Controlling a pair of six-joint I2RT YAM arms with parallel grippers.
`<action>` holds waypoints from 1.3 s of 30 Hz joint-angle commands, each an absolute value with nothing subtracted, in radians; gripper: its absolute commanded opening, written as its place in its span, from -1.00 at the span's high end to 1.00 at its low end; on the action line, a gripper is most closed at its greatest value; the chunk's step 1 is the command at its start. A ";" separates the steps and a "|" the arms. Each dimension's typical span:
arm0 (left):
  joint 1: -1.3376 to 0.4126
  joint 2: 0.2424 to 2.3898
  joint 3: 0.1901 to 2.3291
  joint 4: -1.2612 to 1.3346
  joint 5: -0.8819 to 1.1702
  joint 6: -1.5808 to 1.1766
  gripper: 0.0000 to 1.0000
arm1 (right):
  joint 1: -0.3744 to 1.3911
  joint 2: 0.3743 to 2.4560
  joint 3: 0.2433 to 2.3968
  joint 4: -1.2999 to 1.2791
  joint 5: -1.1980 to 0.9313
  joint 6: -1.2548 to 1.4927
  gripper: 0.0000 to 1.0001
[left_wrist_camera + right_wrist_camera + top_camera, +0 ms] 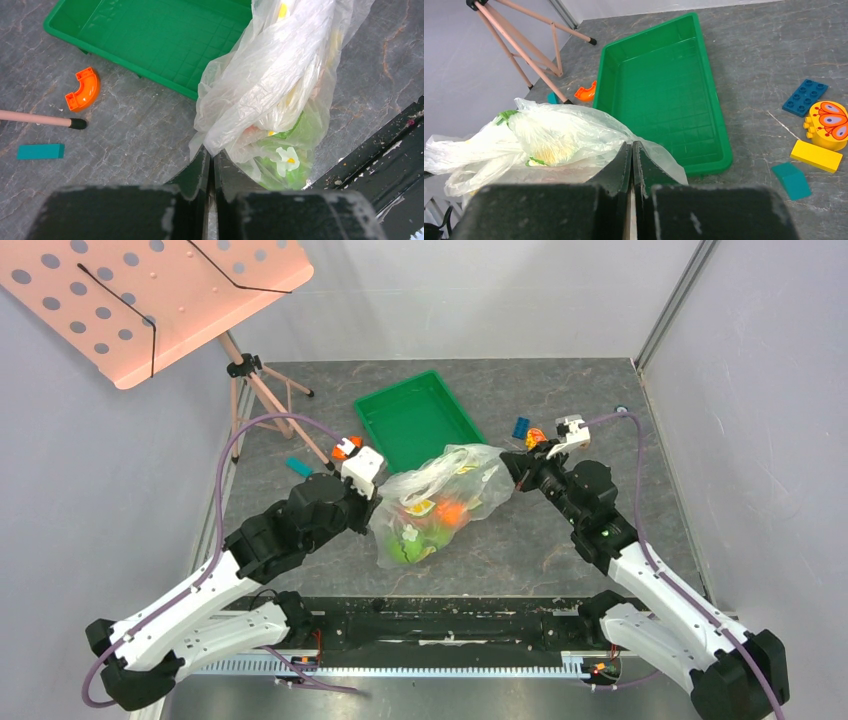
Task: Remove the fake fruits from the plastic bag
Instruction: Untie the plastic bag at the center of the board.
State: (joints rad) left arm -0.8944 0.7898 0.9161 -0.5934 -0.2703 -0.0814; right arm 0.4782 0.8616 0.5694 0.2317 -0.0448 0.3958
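The clear flower-printed plastic bag (pixel 440 495) hangs stretched between my two grippers above the table. Inside it I see the round orange (pixel 452 512) and green fruit (pixel 412 545); the other fruits are hidden by crinkled plastic. My left gripper (pixel 372 502) is shut on the bag's left edge, seen pinched at its tips in the left wrist view (pixel 212 156). My right gripper (pixel 512 464) is shut on the bag's right edge, pinched in the right wrist view (pixel 631 146). The bag also shows in the left wrist view (pixel 270 85) and the right wrist view (pixel 539 140).
A green tray (pixel 420 420) lies behind the bag. An orange curved piece (pixel 82 89) and a teal block (pixel 41 151) lie left. Coloured blocks (pixel 816 132) lie right. A pink stand's tripod legs (pixel 265 390) stand at the back left. Black base rail (pixel 440 625) runs along the near edge.
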 commanded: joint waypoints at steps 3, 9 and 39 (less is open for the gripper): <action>-0.894 0.766 0.926 -0.609 -0.266 -0.087 0.40 | 0.453 0.843 0.571 0.317 -0.049 0.399 1.00; -0.894 0.762 0.944 -0.581 -0.165 -0.062 -0.08 | 0.454 0.856 0.596 0.325 -0.171 0.355 1.00; -0.894 1.046 1.021 -0.414 0.012 -0.007 0.53 | 0.455 0.875 0.636 0.310 -0.314 0.353 1.00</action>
